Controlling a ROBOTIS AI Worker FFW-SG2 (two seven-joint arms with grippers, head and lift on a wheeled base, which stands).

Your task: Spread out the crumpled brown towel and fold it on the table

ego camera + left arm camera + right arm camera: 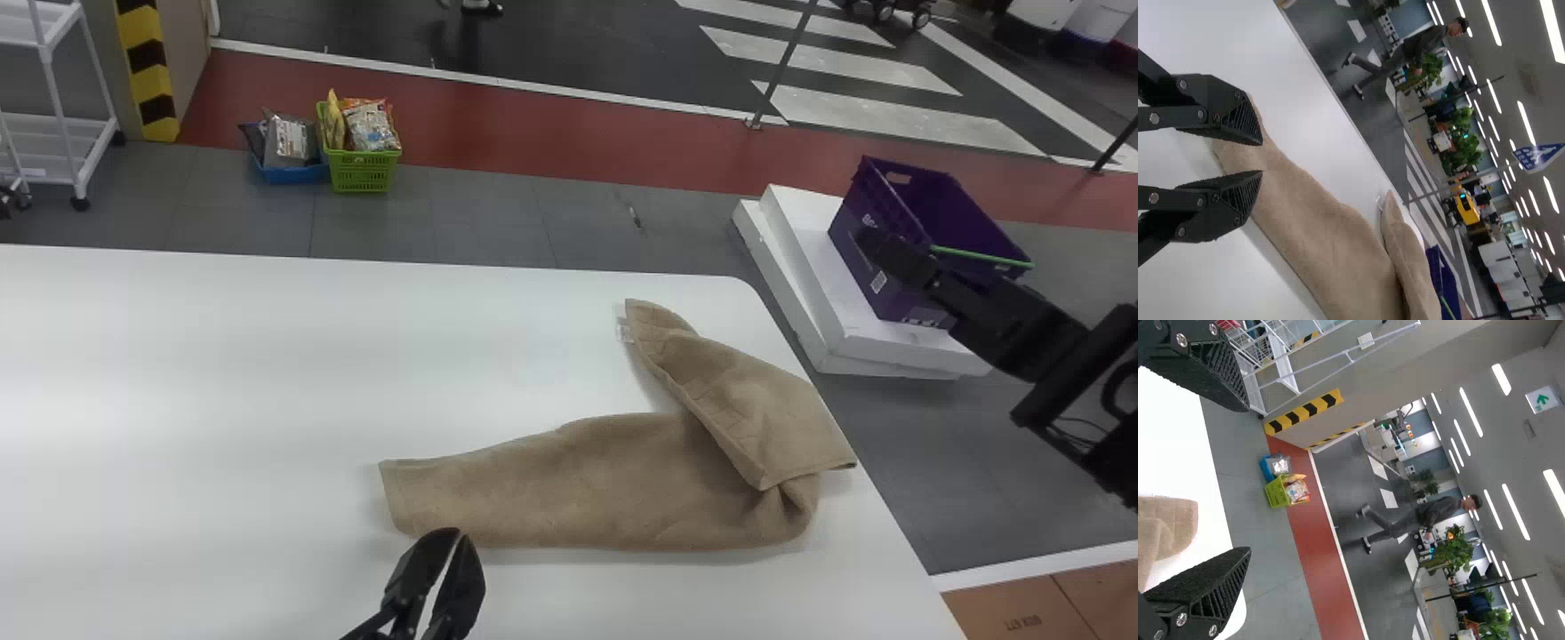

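The brown towel (587, 489) lies partly crumpled on the right part of the white table, a long strip running left and a folded-over flap at its right, with one corner pointing to the far edge. My left gripper (455, 539) is near the strip's left end, on its near side. In the left wrist view the gripper (1262, 158) stands open, the towel (1318, 233) beyond its fingers. Off the table's right side, my right gripper (876, 249) shows in front of the purple crate. The right wrist view has this gripper (1249, 479) wide open, with towel (1178, 527) below on the table.
The table's right edge (889, 524) runs close by the towel. Past it, a purple crate (960, 213) stands on white slabs (809, 293). Green (363, 169) and blue (293, 173) baskets with packets are on the floor beyond the far edge, and a white cart (62, 151) is at far left.
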